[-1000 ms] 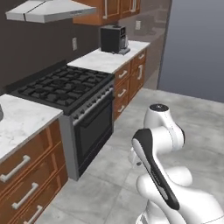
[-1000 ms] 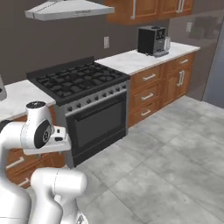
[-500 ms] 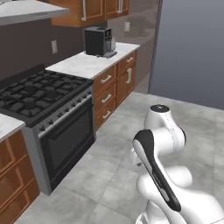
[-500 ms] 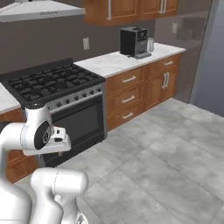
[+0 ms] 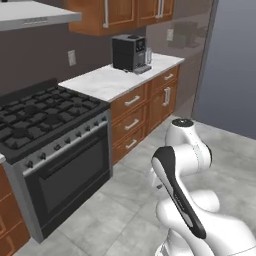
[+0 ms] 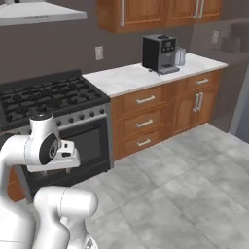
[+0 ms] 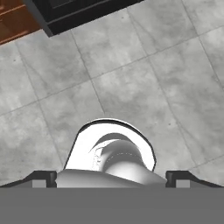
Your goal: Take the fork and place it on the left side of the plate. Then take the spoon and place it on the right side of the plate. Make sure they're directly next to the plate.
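Whole view has slid since the earlier frames — base driving, not things moving: stove [image 5: 47,120] now sits at 9 o'clock in the left base view, coffee machine [image 5: 129,52] on the counter [image 5: 117,80] has come in to 12 o'clock. Arm folded, gripper [image 7: 112,179] pointing down at the grey floor tiles [image 7: 131,65], fingertips [image 7: 43,178] spread wide, nothing between them — released. Fork, spoon, plate: none seen, so direction from the pincer and their long axis can't be told. Counter carries just the coffee machine and a clear glass jug beside it. My guess: transit phase, nothing placed yet.
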